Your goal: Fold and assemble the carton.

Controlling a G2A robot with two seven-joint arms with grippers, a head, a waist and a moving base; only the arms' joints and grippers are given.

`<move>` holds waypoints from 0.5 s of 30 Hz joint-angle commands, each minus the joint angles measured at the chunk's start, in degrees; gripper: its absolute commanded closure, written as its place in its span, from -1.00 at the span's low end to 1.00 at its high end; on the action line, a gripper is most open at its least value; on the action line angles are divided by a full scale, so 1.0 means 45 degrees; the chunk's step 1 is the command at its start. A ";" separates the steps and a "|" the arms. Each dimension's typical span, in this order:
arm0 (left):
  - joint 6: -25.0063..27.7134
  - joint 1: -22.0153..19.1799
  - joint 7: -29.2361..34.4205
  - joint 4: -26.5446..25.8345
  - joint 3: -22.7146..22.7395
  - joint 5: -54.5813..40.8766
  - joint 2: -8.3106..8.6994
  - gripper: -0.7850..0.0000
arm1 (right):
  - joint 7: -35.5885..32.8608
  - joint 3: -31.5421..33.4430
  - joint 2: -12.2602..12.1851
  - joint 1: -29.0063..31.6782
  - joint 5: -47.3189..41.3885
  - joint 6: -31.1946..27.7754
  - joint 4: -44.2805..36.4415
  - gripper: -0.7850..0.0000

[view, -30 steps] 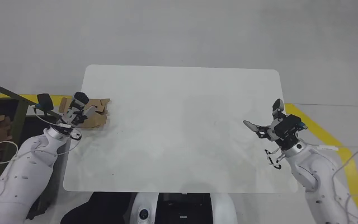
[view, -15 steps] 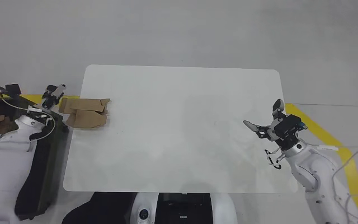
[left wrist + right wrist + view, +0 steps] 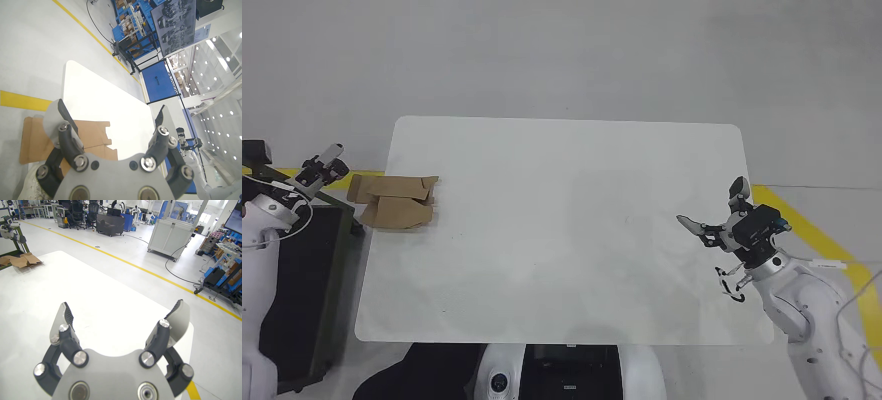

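In the top view, the carton point(image 3: 394, 200) lies flat and unassembled at the 9 o'clock edge of the white table point(image 3: 572, 250), with part of the brown board overhanging that edge. The left gripper point(image 3: 322, 165) is positioned off the table, at the 10 o'clock side of the carton and clear of it. Its jaws are released and hold nothing. In the left wrist view, the left gripper point(image 3: 111, 111) is spread above the carton point(image 3: 92, 132) without contact. The right gripper point(image 3: 710, 203) is located above the table near the 3 o'clock edge, well apart from the carton. Its jaws are also released and unloaded, as the right wrist view confirms point(image 3: 122, 308).
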State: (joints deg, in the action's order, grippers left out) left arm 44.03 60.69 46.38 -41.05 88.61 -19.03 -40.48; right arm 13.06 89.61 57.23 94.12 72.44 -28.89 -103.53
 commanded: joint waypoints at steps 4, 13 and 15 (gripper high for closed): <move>0.0001 -0.0001 0.0004 0.0001 0.0001 0.0000 0.0000 -1.00 | 0.0000 0.0000 0.0000 0.0000 0.0000 0.0000 0.0000 -1.00; -0.1364 -0.0079 0.0383 -0.0060 0.0243 -0.0305 0.0081 -1.00 | 0.0000 0.0000 0.0000 0.0000 0.0000 0.0000 0.0000 -1.00; -0.2086 -0.0281 0.0911 0.0192 0.0511 -0.0283 0.0216 -1.00 | 0.0000 0.0000 0.0000 0.0000 0.0000 0.0000 0.0000 -1.00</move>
State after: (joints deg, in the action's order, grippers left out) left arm 36.78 59.96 49.12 -40.87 90.26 -20.42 -39.85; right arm 13.06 89.61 57.23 94.12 72.44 -28.89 -103.53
